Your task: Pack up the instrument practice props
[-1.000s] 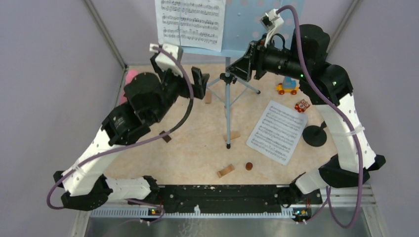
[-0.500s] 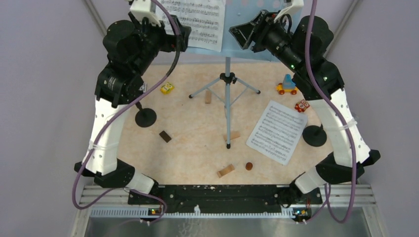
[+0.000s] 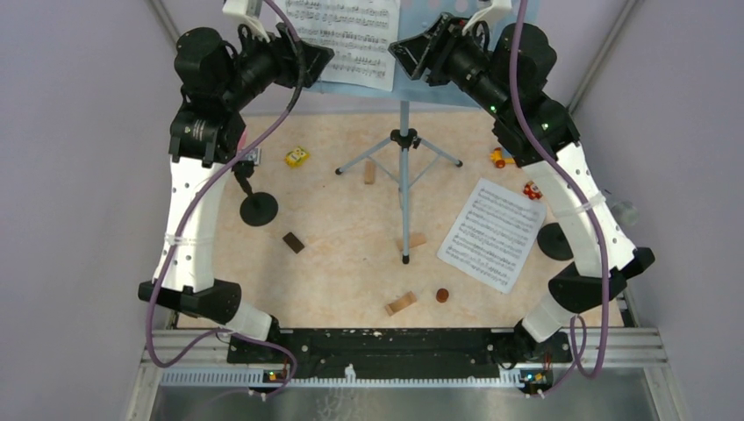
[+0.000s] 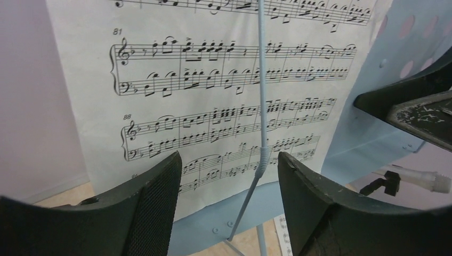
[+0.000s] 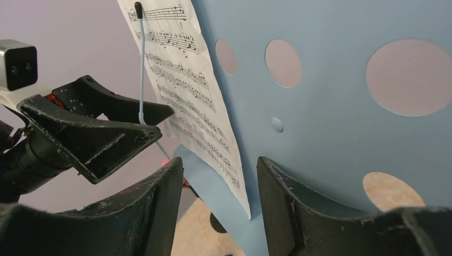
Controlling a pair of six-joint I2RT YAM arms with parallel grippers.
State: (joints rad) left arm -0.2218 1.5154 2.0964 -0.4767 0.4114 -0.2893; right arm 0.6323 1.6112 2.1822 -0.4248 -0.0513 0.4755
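From above, the pale blue perforated metal music rack (image 3: 421, 92) stands at the far edge of the speckled beige table (image 3: 342, 272) on its grey-blue tripod legs (image 3: 404, 140). A white printed sheet-music page (image 3: 351, 39) is propped on it. The left gripper (image 3: 318, 60) is raised to the page's left side and the right gripper (image 3: 399, 48) to its right, both up at rack height. A second white sheet-music page (image 3: 491, 232) lies flat on the table, right of the tripod. One black round-based mic holder (image 3: 259, 209) stands left of the legs. Another black round-based holder (image 3: 553, 241) sits just beside the flat page, partly behind the right arm. A small yellow toy car (image 3: 296, 157), two more colourful toy vehicles (image 3: 532, 189) and several little wooden blocks (image 3: 401, 303) are scattered about.

Through the left wrist camera, that gripper's black fingers (image 4: 154, 208) stand well apart with nothing clamped. Between them I see the page's lower staves and a thin pale blue wire page retainer (image 4: 261, 106) running down over the paper. Whether the tips touch the sheet, I cannot tell. Low at the right edge, a whitish stick (image 4: 426, 181) beside a black clip may be the silver microphone, though it is too blurred to be sure.

Through the right wrist camera, the black fingers (image 5: 298, 213) are likewise parted with a clear gap, gripping nothing. The page's lower corner and the rack's holed blue face line up between them. The left gripper reaches in from the left, jaws apart, at the page's far edge.
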